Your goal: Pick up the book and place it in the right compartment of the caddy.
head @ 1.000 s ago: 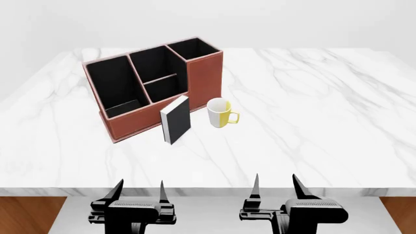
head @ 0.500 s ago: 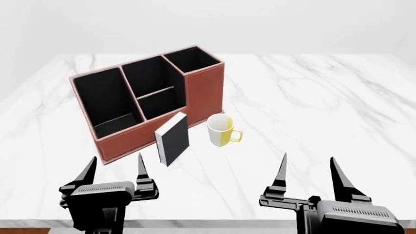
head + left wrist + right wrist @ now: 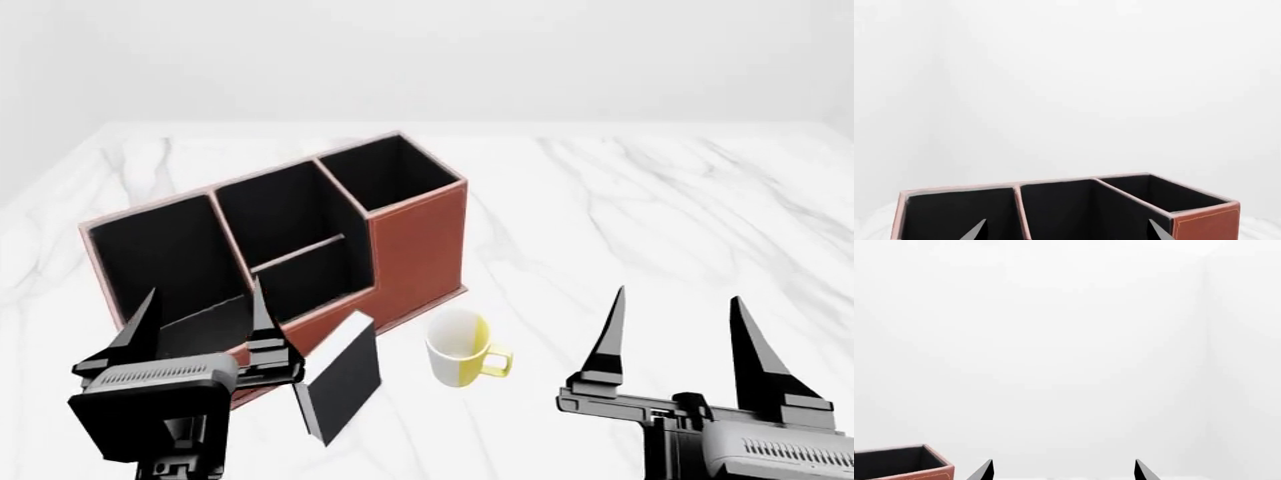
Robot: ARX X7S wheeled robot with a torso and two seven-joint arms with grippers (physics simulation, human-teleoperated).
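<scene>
Book [image 3: 340, 385]: small thick hardcover, plain black cover, white page edges showing along one side. It stands upright on the marble table [image 3: 641, 230], just in front of the caddy [image 3: 414, 250] and beside the white-and-yellow mug [image 3: 461, 350], not touching either gripper.

Caddy: reddish-brown outer walls, black interior, pale rim. Its right compartment [image 3: 387, 172], the tallest end section, holds nothing visible.

Left gripper [image 3: 198, 328]: fingers spread wide, nothing held, at the caddy's front left. Right gripper [image 3: 678, 345]: fingers spread wide, nothing held, well right of the caddy.
</scene>
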